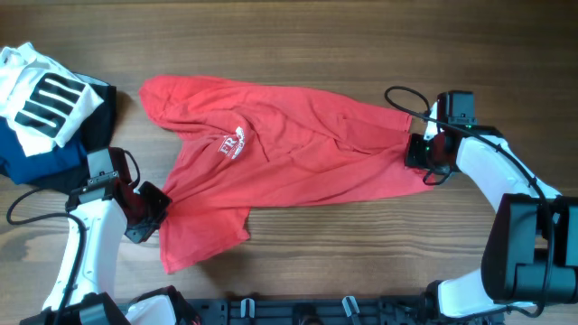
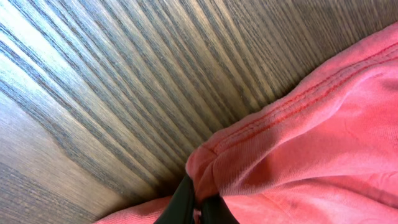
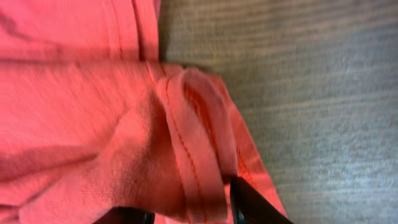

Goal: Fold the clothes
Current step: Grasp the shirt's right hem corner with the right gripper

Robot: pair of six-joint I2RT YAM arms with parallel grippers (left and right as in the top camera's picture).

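The clothes are one red T-shirt [image 1: 298, 149] lying crumpled across the middle of the wooden table, white lettering [image 1: 232, 145] facing up. My left gripper [image 1: 152, 209] is at the shirt's lower left edge. In the left wrist view that gripper [image 2: 198, 198] is shut on a pinched fold of the stitched red hem [image 2: 292, 106]. My right gripper [image 1: 423, 153] sits at the shirt's right end. In the right wrist view its black fingers [image 3: 249, 202] are closing on a thick bunch of the red shirt [image 3: 93, 112], which fills the gap of the gripper [image 3: 180, 199].
A pile of other garments lies at the far left: a white one with black stripes [image 1: 41, 95] on top of a navy one [image 1: 36, 155] and a black one [image 1: 101, 99]. A dark rail [image 1: 298, 312] runs along the near edge.
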